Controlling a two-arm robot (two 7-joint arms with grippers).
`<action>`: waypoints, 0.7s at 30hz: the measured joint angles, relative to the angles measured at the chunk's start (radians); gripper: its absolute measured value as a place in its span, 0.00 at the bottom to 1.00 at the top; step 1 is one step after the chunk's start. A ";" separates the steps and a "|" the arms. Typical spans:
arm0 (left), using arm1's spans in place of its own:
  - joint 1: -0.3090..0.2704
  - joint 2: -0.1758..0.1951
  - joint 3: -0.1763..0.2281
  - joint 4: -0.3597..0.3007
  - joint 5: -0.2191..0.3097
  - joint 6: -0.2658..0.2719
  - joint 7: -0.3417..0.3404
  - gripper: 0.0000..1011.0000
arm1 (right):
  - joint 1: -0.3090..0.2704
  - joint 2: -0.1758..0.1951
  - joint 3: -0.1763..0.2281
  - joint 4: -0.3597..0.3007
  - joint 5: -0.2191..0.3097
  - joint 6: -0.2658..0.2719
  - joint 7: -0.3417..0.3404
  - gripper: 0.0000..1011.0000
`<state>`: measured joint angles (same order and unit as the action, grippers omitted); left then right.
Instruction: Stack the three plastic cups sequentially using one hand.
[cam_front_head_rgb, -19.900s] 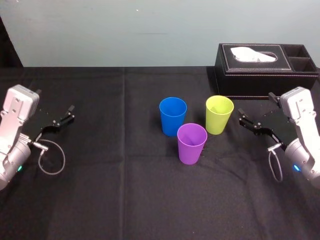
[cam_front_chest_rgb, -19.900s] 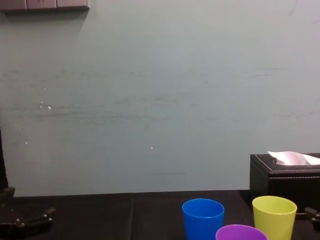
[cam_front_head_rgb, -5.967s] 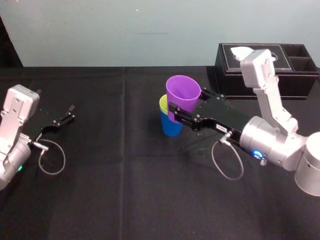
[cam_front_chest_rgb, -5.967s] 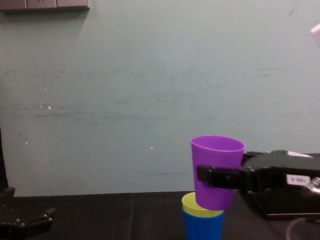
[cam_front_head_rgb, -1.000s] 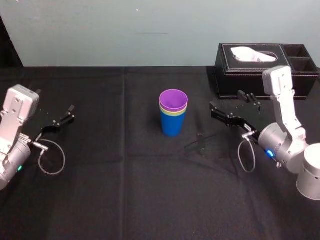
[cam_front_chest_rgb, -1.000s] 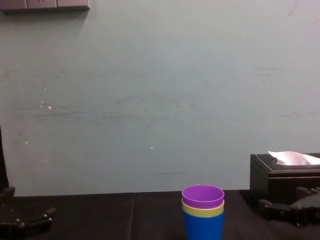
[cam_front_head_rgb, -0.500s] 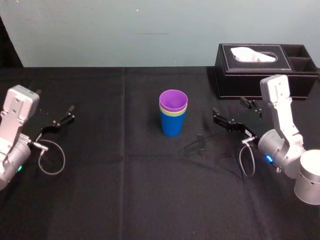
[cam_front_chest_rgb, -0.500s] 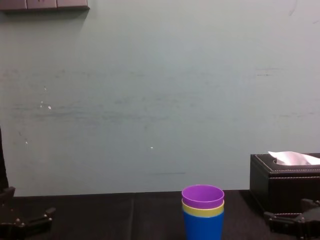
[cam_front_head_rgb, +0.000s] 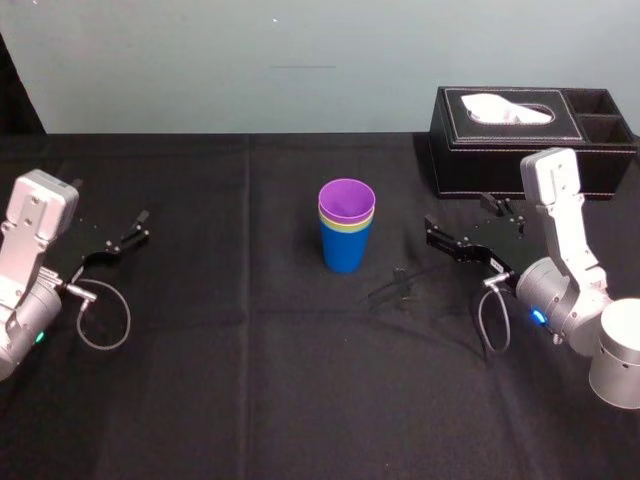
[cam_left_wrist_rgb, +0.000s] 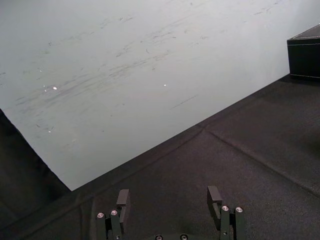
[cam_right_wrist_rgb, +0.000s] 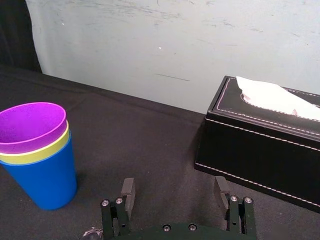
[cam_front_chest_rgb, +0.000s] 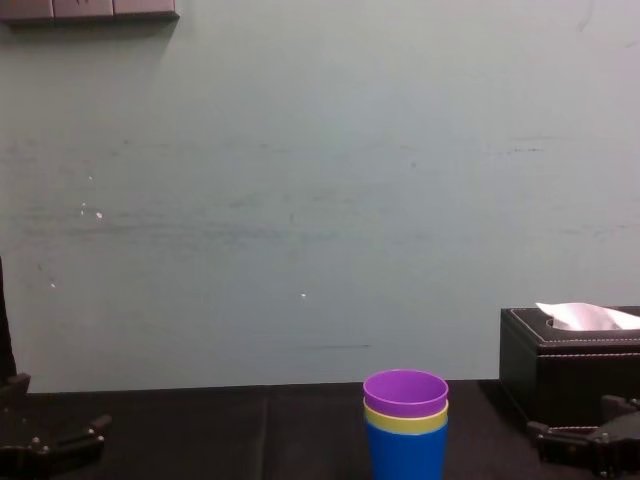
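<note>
Black cloth (cam_front_head_rgb: 250, 380) over the whole table, with one seam running front to back left of centre. Behind it a pale blue-green wall (cam_front_head_rgb: 300, 60), scuffed and streaked, with a dark strip at its far left edge.

At far left, low over the cloth: left gripper (cam_front_head_rgb: 140, 226), fingers spread wide and nothing between them, equally plain from its own wrist (cam_left_wrist_rgb: 169, 200). Just beside it, a thin grey cable (cam_front_head_rgb: 103, 318) curled in a loop on the cloth.

Near the middle of the table, well apart from both grippers: three cups (cam_front_head_rgb: 346, 240) nested into one upright stack.
- Lowest, standing on the cloth: blue cup (cam_front_head_rgb: 345, 252).
- Inside it: yellow-green cup (cam_front_head_rgb: 345, 227), visible as a narrow band at the rim.
- Inside that, topmost: purple cup (cam_front_head_rgb: 347, 200).

Long axis vertical, mouths up, narrow ends down, rims stepped one just above the next. Same order, seen side-on, in the chest view.

Farther right: right gripper (cam_front_head_rgb: 458, 222), low over the cloth, right of the cups and in front of the tissue box (cam_front_head_rgb: 530, 150). Pointed toward the back, between the cups and the tissue box, fingers spread and empty, with a clear gap to the blue cup in its wrist view (cam_right_wrist_rgb: 174, 192).

At the back right: the black tissue box, with a white tissue (cam_front_head_rgb: 505, 108) poking from its top and two open compartments at its right end.
</note>
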<state>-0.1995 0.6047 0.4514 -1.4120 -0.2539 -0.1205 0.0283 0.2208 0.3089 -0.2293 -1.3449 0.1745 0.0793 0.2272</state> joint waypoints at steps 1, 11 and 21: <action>0.000 0.000 0.000 0.000 0.000 0.000 0.000 1.00 | 0.000 0.000 0.000 0.000 0.000 0.000 0.000 0.99; 0.000 0.000 0.000 0.000 0.000 0.000 0.000 1.00 | 0.000 0.001 0.000 -0.001 0.001 0.001 0.000 0.99; 0.000 0.000 0.000 0.000 0.000 0.000 0.000 1.00 | 0.000 0.001 0.000 -0.002 0.002 0.002 0.001 0.99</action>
<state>-0.1995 0.6047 0.4514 -1.4120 -0.2540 -0.1205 0.0282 0.2209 0.3099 -0.2296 -1.3465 0.1761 0.0809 0.2283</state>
